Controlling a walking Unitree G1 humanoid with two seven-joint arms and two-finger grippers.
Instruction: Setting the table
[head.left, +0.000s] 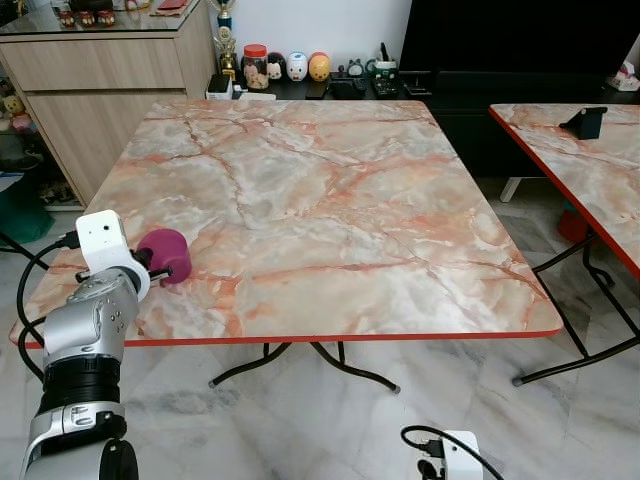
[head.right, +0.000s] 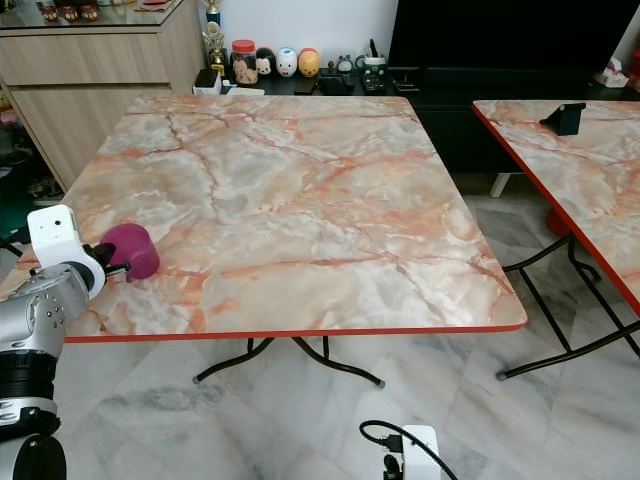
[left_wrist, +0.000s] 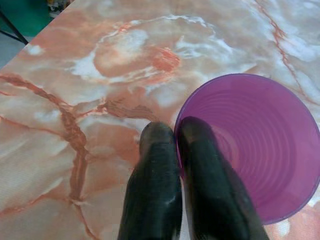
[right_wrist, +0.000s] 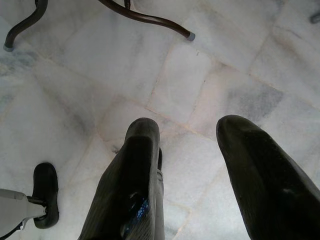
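the cup is held tilted over the tabletop at its near left corner, close to the near edge. the left tool is at the cup's near side, one finger inside the rim and one outside, closed on the wall. the right tool hangs low at the near right, over the floor, its fingers apart. a second table stands to the right, with a small stand on it. a wooden cabinet stands at the far left, and a low shelf with jars and figurines runs behind the tabletop's far edge.
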